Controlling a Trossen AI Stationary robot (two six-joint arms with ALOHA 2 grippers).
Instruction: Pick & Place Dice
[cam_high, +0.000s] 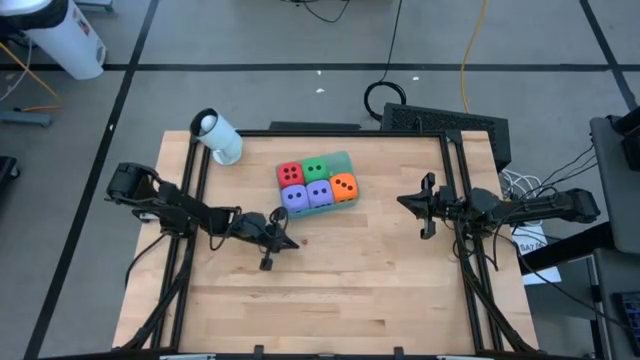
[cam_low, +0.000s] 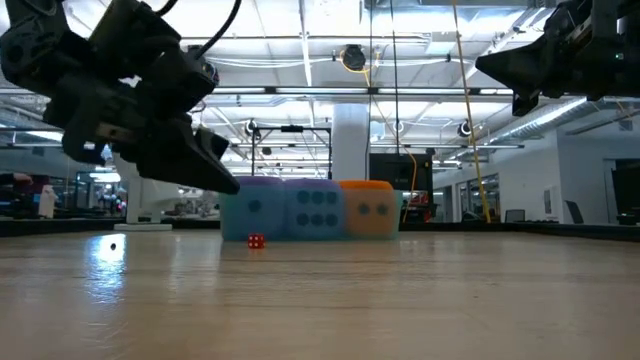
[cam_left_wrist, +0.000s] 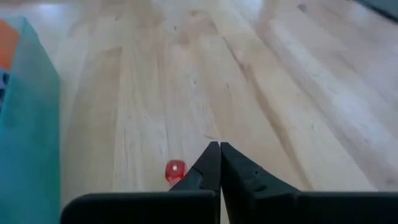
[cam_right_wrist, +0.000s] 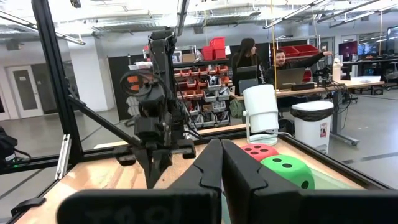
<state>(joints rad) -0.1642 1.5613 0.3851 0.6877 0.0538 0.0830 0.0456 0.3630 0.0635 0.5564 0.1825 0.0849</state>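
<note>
Standing Near Complete: Five Dice in Tray, One Small Die Loose

Item 1, dice. All five soft cubes sit packed together on the teal tray (cam_high: 344, 160), beyond and to the far side of the left tool (cam_high: 285, 240): red die (cam_high: 291, 174) and green die (cam_high: 316, 170) in the back row; two purple-blue dice (cam_high: 308, 196) and the orange die (cam_high: 344, 187) in front. Judged as placed; nothing large appears left to move.

Item 2, stray piece. A tiny red die (cam_left_wrist: 175, 170) lies on the bare tabletop (cam_high: 360, 290) just beside the left tool's tip, outside the tray. Whether it belongs to the task cannot be told.

Item 3, tools. Left tool: fingers pressed together, holding nothing, low over the wood. Right tool (cam_high: 416, 204): fingers together, empty, waiting well apart on the tray's other side.

Item 4, surface and room. Pale wooden planks in a black frame; a white cylindrical camera (cam_high: 217, 136) stands at the far corner. Beyond, an open workshop with ceiling lights, red bins on shelves, and seated people (cam_right_wrist: 267, 62).
</note>
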